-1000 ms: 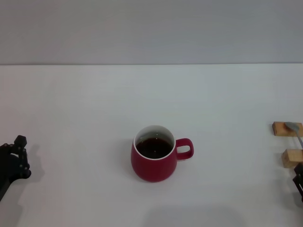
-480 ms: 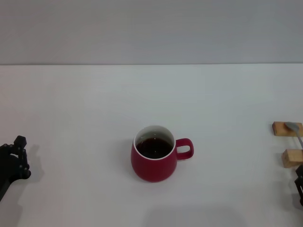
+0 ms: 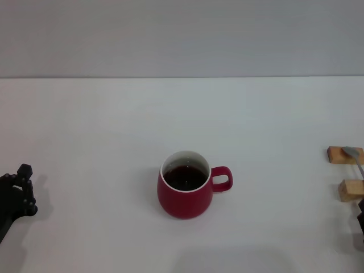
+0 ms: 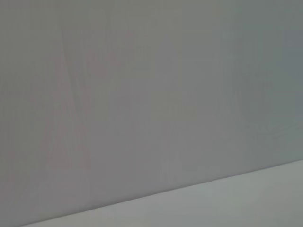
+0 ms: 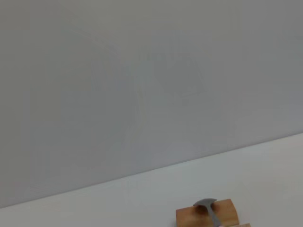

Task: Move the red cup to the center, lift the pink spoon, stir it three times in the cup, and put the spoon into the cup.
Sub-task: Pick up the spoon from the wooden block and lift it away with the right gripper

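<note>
White table (image 3: pixel 114 125) fills my head view, with a grey wall (image 3: pixel 182 34) behind it. I see the red cup (image 3: pixel 186 193) upright near the middle, slightly toward six o'clock, its handle pointing to three o'clock and dark liquid inside.

At three o'clock, against the frame edge, two wooden blocks (image 3: pixel 344 154) sit one behind the other, and the spoon (image 3: pixel 354 156) lies across them, grey bowl on the far block. Its handle runs off toward the near block and I lose it at the edge; the pink part is not visible to me.

My left gripper (image 3: pixel 16 190) sits at about eight o'clock, well apart from the cup, and I cannot tell how its fingers stand. My right gripper (image 3: pixel 360 219) is only a dark sliver at four o'clock, just beside the near block, mostly cut off.

From the right wrist I see the far block (image 5: pixel 206 213) and spoon bowl (image 5: pixel 205 204), partly cropped. Left wrist shows only wall and table edge.
</note>
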`<state>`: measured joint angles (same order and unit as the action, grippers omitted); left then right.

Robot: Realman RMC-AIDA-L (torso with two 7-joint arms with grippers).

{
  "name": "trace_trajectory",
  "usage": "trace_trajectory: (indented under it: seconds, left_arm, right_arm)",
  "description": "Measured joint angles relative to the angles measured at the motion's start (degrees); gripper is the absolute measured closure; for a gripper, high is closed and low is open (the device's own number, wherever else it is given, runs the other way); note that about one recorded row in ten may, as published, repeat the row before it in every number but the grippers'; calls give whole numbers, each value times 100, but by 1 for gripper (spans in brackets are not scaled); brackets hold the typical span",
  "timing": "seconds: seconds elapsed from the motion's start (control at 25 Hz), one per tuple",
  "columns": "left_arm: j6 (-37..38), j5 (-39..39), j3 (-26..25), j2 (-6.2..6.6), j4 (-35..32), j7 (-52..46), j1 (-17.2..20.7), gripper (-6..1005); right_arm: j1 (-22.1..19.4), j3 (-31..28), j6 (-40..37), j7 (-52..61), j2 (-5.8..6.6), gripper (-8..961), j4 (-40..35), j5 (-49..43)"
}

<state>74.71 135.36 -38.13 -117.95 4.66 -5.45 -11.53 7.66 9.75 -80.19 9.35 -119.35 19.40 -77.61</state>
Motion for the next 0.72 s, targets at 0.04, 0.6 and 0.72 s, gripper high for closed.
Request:
trace_trajectory:
  seconds: [0.04, 0.6, 0.72]
  left_arm:
    - [1, 3, -1, 0, 0, -18, 1, 1001]
    - [21, 8, -18, 0, -9, -35, 8, 1001]
    - [-6, 8, -12, 0, -9, -36, 1, 1001]
  right_arm:
    - [-4, 0, -6, 1, 0, 492, -13, 0]
    - [1, -34, 33, -24, 0, 544, -42, 24]
    - [3, -34, 34, -27, 0, 555, -42, 26]
